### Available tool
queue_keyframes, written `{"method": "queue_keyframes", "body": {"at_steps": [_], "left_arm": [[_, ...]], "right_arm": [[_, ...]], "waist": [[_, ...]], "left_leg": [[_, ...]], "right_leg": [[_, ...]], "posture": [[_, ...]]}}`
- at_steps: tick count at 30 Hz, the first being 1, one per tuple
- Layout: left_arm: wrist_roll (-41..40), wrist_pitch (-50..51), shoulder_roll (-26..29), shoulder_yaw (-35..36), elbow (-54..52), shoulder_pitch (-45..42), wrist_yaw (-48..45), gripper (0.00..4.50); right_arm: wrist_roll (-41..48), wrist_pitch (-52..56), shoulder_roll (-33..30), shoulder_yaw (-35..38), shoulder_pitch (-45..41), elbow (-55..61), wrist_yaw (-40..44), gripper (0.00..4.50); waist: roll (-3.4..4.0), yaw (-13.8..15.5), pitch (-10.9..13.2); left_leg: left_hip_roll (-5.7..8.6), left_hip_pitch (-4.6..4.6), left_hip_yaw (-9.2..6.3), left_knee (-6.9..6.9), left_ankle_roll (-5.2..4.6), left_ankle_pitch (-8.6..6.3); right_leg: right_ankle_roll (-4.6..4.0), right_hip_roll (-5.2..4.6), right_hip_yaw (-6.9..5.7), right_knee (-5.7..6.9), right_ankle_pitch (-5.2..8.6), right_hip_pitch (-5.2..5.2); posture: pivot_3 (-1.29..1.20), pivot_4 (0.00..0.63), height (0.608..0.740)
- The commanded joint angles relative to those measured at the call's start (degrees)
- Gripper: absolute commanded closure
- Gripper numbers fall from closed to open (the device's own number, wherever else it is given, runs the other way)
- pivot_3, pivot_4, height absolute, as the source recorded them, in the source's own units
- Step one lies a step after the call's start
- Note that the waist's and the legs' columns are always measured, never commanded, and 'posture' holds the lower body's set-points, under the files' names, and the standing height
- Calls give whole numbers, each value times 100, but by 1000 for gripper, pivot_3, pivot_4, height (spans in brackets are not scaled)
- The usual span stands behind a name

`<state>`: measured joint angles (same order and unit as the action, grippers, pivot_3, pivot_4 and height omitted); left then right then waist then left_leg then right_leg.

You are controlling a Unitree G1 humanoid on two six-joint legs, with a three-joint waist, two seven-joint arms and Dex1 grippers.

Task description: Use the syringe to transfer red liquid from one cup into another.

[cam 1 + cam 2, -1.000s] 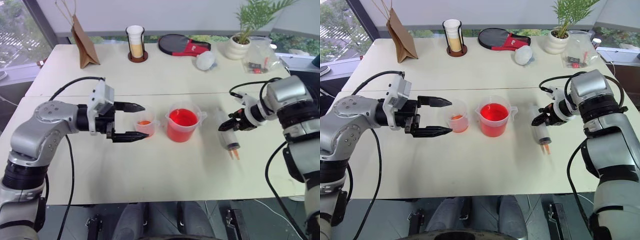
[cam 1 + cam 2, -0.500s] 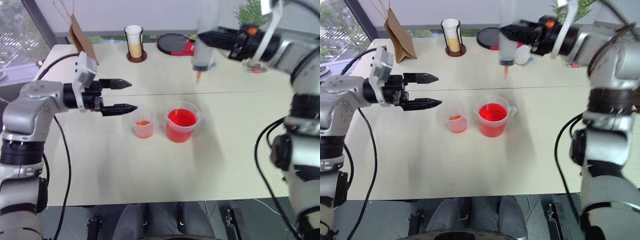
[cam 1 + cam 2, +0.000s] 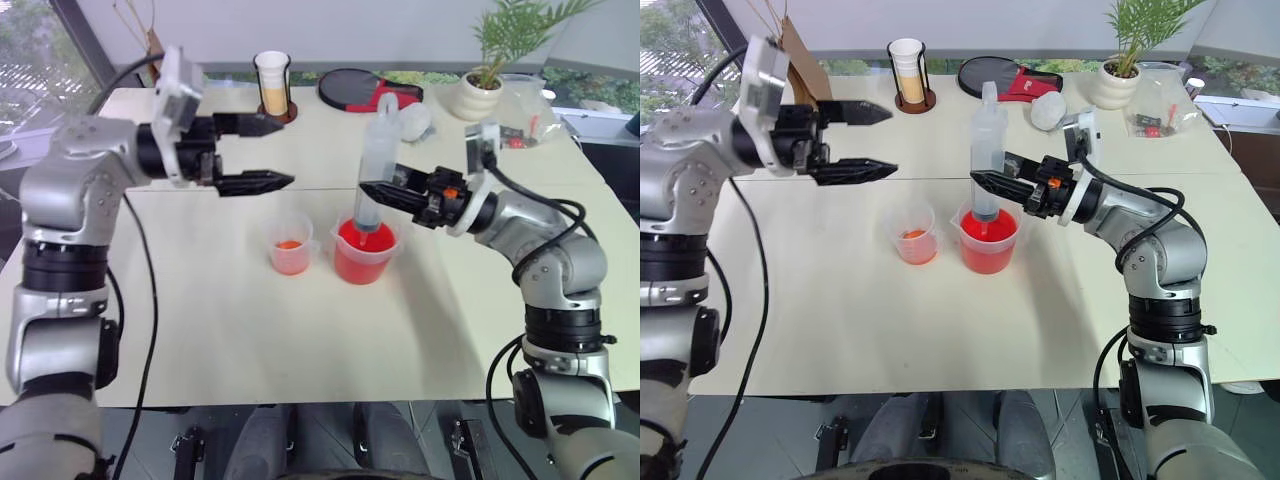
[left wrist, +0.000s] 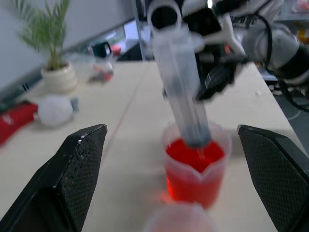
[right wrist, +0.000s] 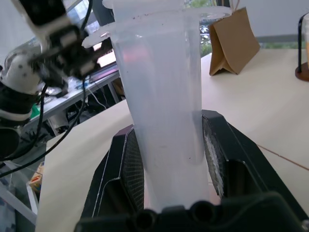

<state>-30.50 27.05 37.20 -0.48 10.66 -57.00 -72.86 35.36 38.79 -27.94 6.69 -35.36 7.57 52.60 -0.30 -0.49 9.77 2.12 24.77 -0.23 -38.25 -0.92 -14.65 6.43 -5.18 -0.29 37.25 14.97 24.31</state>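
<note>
The clear syringe (image 3: pixel 376 160) stands upright, its tip down inside the mouth of the wide spouted beaker (image 3: pixel 362 262) of red liquid (image 3: pixel 988 226). My right gripper (image 3: pixel 372 191) reaches in level from the right and is shut on the barrel's lower part; its pads (image 5: pixel 211 155) press both sides of the syringe (image 5: pixel 164 106). The smaller cup (image 3: pixel 290 252), with a little orange liquid, stands just left of the beaker. My left gripper (image 3: pixel 286 153) hovers open and empty above and behind that cup, pointing right at the syringe (image 4: pixel 182 92).
Along the table's far edge stand a white-and-yellow cup in a dark holder (image 3: pixel 271 86), a brown paper bag (image 3: pixel 806 58), a black and red paddle (image 3: pixel 358 90), a white ball (image 3: pixel 414 121), a potted plant (image 3: pixel 480 92) and a plastic bag (image 3: pixel 524 118).
My right gripper lifted the syringe off the table at the right, swung it left and turned it upright into the beaker. My left gripper rose and stayed open.
</note>
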Motion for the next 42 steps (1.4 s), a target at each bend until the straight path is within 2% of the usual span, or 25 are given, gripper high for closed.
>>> {"method": "queue_keyframes", "body": {"at_steps": [1,10,18,21,22,25,28,29,42], "left_arm": [[326,-663,-396,-22,602,-553,190,0],[1069,-2017,-1321,-246,2011,-1281,164,0],[1167,-2344,-1722,-224,2407,-1380,150,0],[1201,-2408,-1818,-257,2393,-1321,111,807],[1209,-2419,-1837,-258,2388,-1310,105,1213],[1211,-2415,-1914,-240,2343,-1291,90,2833],[1172,-2385,-1985,-193,2320,-1306,56,4236],[1141,-2337,-1999,-178,2294,-1310,18,4374],[801,-2028,-1989,148,2262,-1688,45,4374]], "right_arm": [[-35,-257,34,-57,16,153,-58,3112],[-167,-567,67,-213,215,173,-198,3112],[-125,-579,62,-301,446,475,-363,3112],[-129,-580,52,-348,510,566,-394,3112],[-135,-586,46,-361,521,580,-397,3112],[-138,-597,41,-376,531,591,-420,3112],[-180,-645,29,-417,545,558,-419,3112],[-202,-665,25,-437,554,545,-409,3112],[-402,-942,115,-697,824,385,-390,3112]], "waist": [[0,-11,0],[0,-20,0],[-1,-10,1],[-1,-11,1],[-1,-14,1],[-1,-12,1],[-1,-11,1],[-1,-14,1],[-1,-14,1]], "left_leg": [[0,0,1,0,0,0],[-2,-1,3,1,1,1],[-2,-1,2,1,0,1],[-1,-1,2,0,0,0],[-2,-1,2,0,0,0],[-2,-1,2,0,0,1],[-2,-1,2,0,0,0],[-2,-1,2,0,0,0],[-2,-1,2,-1,0,1]], "right_leg": [[0,0,1,0,0,0],[0,3,0,0,0,3],[0,2,1,-1,0,2],[1,2,1,-1,0,1],[0,2,1,-1,0,1],[0,3,1,-1,0,1],[1,3,1,-1,0,1],[1,3,1,-1,0,1],[1,5,1,-1,0,1]], "posture": [[0,150,740],[0,150,740],[0,150,740],[0,150,740],[0,150,740],[0,150,740],[0,150,740],[0,150,740],[0,150,740]]}}
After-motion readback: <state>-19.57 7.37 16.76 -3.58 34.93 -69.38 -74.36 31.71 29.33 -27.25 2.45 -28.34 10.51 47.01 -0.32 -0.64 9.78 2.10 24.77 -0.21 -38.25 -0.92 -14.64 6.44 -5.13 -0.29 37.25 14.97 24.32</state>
